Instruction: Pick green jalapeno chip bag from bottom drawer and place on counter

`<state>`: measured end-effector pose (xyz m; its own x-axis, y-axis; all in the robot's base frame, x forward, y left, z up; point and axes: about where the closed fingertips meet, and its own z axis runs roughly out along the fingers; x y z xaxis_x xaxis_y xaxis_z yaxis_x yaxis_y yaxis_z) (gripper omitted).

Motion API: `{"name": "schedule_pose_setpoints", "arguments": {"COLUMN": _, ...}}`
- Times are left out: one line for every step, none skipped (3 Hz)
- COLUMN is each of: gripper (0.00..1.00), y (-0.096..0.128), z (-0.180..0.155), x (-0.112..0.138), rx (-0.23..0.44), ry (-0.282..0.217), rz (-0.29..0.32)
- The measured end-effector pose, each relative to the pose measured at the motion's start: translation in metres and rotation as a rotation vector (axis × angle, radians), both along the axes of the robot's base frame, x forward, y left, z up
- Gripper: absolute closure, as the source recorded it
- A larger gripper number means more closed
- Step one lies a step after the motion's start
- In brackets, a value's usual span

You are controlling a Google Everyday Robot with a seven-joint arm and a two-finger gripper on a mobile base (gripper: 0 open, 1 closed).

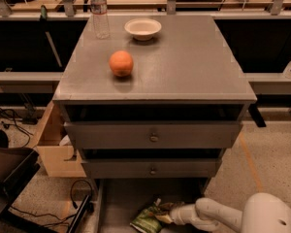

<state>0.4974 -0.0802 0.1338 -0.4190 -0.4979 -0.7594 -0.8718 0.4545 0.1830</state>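
Observation:
The green jalapeno chip bag (149, 219) lies on the grey floor of the open bottom drawer (119, 203), near the lower edge of the camera view. My gripper (166, 216) reaches in from the right on a white arm (218, 214) and meets the bag's right end. The counter (184, 57) is the flat grey top of the drawer cabinet, above two closed drawers with round knobs.
On the counter stand an orange fruit (121, 63), a white bowl (143, 28) and a clear water bottle (100, 11). A cardboard box (51, 144) sits left of the cabinet. Cables (19, 120) lie on the floor at left. A dark chair (5, 174) is at lower left.

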Motion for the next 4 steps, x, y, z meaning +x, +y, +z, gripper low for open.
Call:
{"name": "schedule_pose_setpoints", "arguments": {"gripper": 1.00, "y": 0.002, "z": -0.001, "x": -0.001, "rx": 0.002, "ry": 0.002, "rz": 0.002}}
{"name": "schedule_pose_setpoints", "arguments": {"gripper": 1.00, "y": 0.006, "z": 0.017, "x": -0.003, "rx": 0.033, "ry": 0.007, "rz": 0.045}}
{"name": "schedule_pose_setpoints", "arguments": {"gripper": 1.00, "y": -0.001, "z": 0.068, "x": -0.012, "rx": 0.092, "ry": 0.007, "rz": 0.103}}
{"name": "schedule_pose_setpoints", "arguments": {"gripper": 1.00, "y": -0.037, "z": 0.153, "x": -0.004, "rx": 0.145, "ry": 0.021, "rz": 0.093}}
